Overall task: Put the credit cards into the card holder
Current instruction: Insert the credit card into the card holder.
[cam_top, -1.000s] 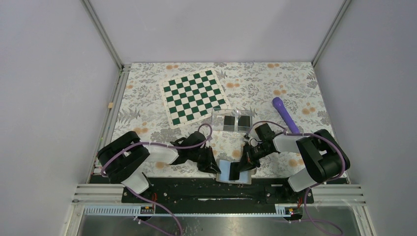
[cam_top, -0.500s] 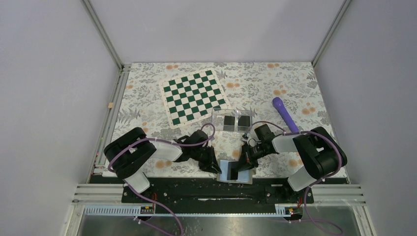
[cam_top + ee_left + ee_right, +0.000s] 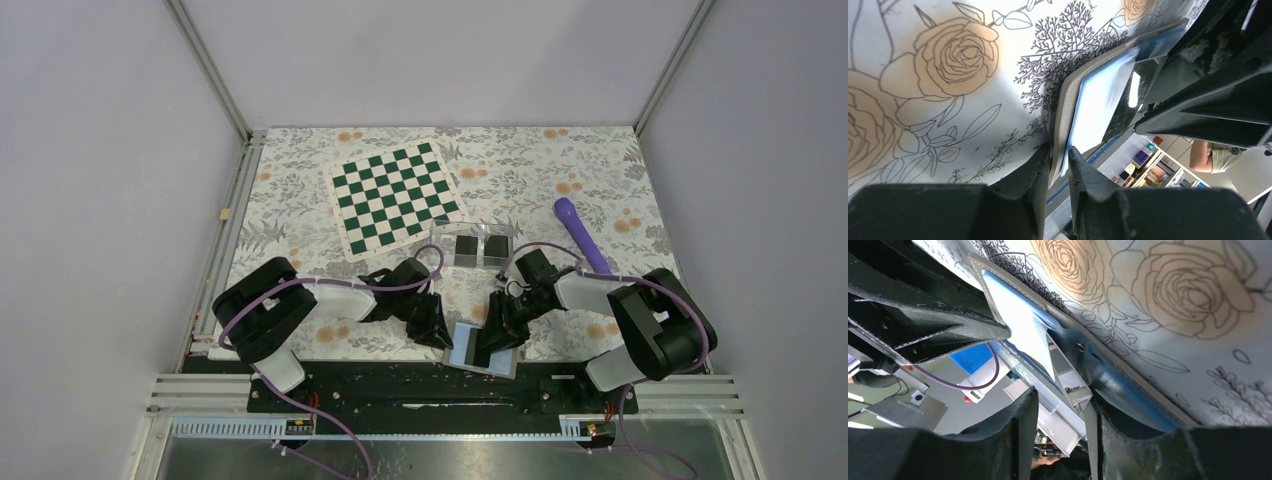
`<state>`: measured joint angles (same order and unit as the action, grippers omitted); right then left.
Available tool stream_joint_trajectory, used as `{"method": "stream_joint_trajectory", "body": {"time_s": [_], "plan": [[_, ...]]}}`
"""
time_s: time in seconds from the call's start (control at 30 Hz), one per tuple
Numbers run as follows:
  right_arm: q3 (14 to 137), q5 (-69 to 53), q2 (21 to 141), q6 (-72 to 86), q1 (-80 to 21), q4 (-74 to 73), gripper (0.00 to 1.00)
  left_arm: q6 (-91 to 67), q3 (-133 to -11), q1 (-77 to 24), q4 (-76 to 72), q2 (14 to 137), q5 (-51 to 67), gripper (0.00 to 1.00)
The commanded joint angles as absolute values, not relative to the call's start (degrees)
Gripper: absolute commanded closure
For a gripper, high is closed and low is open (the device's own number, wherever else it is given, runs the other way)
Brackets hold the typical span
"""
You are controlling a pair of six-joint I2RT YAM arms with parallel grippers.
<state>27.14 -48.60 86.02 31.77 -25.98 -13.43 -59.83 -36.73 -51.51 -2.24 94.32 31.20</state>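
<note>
Between the earlier overhead view and the present one, the taupe wallet [image 3: 466,346] has dropped from a propped, near-upright pose to a flatter, skewed one on the tabletop [image 3: 300,240]; it lies on the arm-base side of the card holder [image 3: 443,241], apart from it; the left wrist has shifted a little toward the holder and the right has stayed in place, with their tips kept at the wallet; the left fingers [image 3: 1037,175] stand close together with the wallet's stitched edge in the narrow gap, and whether they pinch it or have let go cannot be told; the right fingers [image 3: 1020,432] are spread, a light-blue flap lying loose between them; two credit cards [image 3: 467,248] sit side by side inside the holder; a glossy dark patch in the wallet's pocket, seen from the left wrist, may be a further card, though this is unclear; on this evidence the wallet is being released, and any remaining card has yet to be drawn out and carried to the holder.
</note>
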Motion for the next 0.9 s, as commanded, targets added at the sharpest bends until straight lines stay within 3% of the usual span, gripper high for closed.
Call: {"method": "stream_joint_trajectory", "body": {"time_s": [0.0, 0.17, 0.43, 0.87], "plan": [[30.89, -41.9, 84.53, 29.88, -26.78, -22.36, 0.52, -57.51, -38.81, -51.61, -0.09, 93.75, 28.94, 0.79], [32.13, -40.35, 86.69, 30.19, -27.6, -23.29, 0.48, -57.34, -39.65, -52.24, -0.09, 94.3, 29.05, 0.8], [35.44, -39.02, 91.33, 31.2, -31.04, -22.74, 0.53, -57.31, -41.13, -53.46, -0.09, 95.56, 29.37, 0.85], [40.48, -39.08, 95.16, 33.79, -37.68, -20.6, 0.52, -56.76, -43.49, -54.44, 2.34, 96.0, 29.22, 0.87]]}}
